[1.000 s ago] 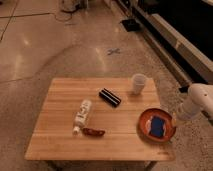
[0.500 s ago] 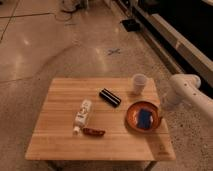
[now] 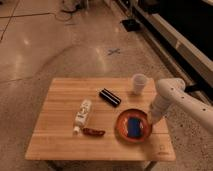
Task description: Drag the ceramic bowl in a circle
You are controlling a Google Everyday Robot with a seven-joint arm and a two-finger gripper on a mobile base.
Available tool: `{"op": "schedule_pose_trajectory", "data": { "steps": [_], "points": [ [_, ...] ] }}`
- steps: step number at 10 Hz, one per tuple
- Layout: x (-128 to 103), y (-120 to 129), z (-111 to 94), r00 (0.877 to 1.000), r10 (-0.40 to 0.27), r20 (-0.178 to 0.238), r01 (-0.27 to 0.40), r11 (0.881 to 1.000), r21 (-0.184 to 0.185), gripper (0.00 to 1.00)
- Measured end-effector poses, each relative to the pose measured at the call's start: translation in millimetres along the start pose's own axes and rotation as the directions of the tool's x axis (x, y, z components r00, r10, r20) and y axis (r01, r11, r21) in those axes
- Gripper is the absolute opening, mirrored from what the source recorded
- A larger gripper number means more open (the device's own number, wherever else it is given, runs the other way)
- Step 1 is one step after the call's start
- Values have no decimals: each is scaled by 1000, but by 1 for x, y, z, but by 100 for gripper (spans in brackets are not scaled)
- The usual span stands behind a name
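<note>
The ceramic bowl (image 3: pixel 122 130) sits near the wooden table's (image 3: pixel 60 145) front right, a blue block (image 3: pixel 134 125) inside. The gripper (image 3: pixel 150 120) is clamped shut on its rim at three o'clock. A white cup (image 3: pixel 139 83) stands beyond, at twelve o'clock.

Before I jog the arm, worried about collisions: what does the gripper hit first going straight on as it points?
Likely the table top: the gripper points down, holding the ceramic bowl's rim nearest the arm, though depth is unclear.

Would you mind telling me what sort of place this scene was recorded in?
Probably a lab or workshop: polished speckled floor with a blue tape cross, cables, and a low wooden table. The gripper sits at the right rim of the ceramic bowl.
</note>
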Motion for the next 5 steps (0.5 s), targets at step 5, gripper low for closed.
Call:
{"op": "schedule_pose_trajectory", "data": {
  "steps": [5],
  "points": [
    [-20,91,-18,983,174,-48,-179,978,-109,0]
  ]
}}
